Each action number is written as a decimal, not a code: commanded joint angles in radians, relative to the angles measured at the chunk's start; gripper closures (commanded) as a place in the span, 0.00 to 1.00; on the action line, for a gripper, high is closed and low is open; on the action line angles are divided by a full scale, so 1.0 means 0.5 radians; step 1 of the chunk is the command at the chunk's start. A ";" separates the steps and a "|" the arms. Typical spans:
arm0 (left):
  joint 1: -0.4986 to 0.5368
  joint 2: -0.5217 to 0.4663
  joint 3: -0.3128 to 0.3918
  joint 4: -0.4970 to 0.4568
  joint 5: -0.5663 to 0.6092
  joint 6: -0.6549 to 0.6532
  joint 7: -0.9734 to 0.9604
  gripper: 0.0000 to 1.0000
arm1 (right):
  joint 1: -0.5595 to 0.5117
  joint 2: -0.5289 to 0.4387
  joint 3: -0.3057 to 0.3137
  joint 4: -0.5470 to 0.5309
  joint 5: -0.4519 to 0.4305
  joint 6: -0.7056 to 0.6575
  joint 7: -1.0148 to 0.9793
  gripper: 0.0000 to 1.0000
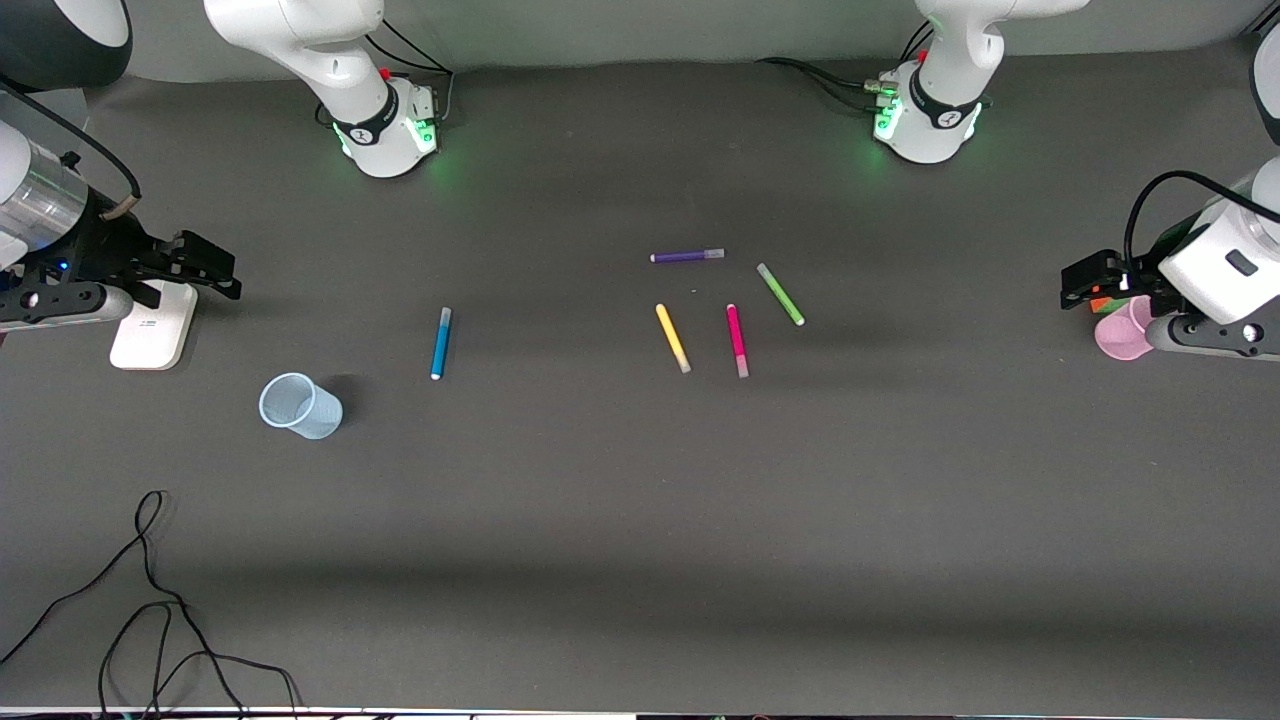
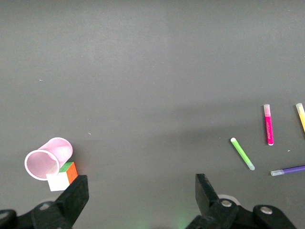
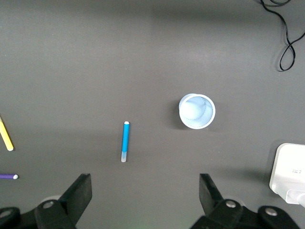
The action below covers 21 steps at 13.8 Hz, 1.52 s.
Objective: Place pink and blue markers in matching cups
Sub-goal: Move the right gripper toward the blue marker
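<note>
The blue marker lies flat toward the right arm's end of the table, also in the right wrist view. The pale blue cup stands upright nearer the front camera. The pink marker lies mid-table. The pink cup sits at the left arm's end, partly hidden by that arm. My left gripper hangs open and empty beside the pink cup. My right gripper hangs open and empty above the table's other end.
Yellow, green and purple markers lie around the pink one. A multicoloured cube touches the pink cup. A white device lies under the right gripper. A black cable loops near the front edge.
</note>
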<state>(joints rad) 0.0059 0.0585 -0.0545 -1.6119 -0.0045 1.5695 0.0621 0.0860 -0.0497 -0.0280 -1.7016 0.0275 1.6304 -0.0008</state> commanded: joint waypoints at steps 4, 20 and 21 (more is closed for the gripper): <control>-0.012 -0.028 0.002 -0.010 0.024 0.012 -0.020 0.00 | 0.006 0.038 -0.015 0.029 0.065 -0.015 -0.011 0.00; -0.165 0.052 -0.011 -0.016 -0.166 0.076 -0.143 0.00 | 0.276 0.765 0.013 0.111 0.062 0.105 0.155 0.00; -0.189 0.061 -0.011 -0.019 -0.175 0.079 -0.161 0.01 | 0.270 0.838 0.013 0.105 0.068 0.138 0.155 0.00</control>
<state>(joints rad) -0.0547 0.0792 -0.0689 -1.6151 -0.0741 1.5885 0.0076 0.2133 0.2919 -0.0159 -1.6868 0.0472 1.6871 0.0548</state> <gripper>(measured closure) 0.000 0.000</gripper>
